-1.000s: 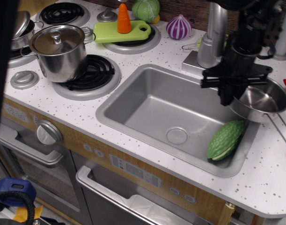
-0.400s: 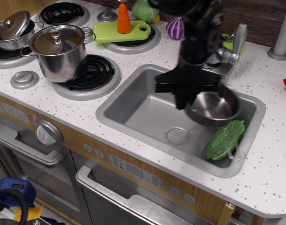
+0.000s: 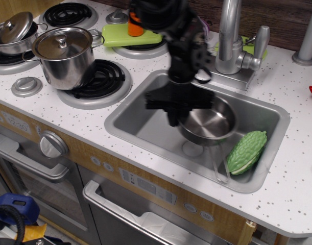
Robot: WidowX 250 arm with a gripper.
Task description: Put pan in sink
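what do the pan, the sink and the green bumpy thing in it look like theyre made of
Pan: polished steel, judging by its mirror-like reflections. Sink: matte grey, perhaps plastic or brushed metal; the soft sheen leaves it open. Bitter gourd: probably toy plastic, uniformly green and glossy.

Shiny steel pan [image 3: 207,124] upright w/in grey sink [image 3: 145,115].

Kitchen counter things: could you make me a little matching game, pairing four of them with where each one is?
Things:
1. pan
2. bumpy green vegetable
3. tall lidded pot
4. faucet

Places:
A. on a stove burner
B. behind the sink
C. in the gripper, over the drain
D. in the sink's right corner

Pairs: 1-C, 2-D, 3-A, 4-B
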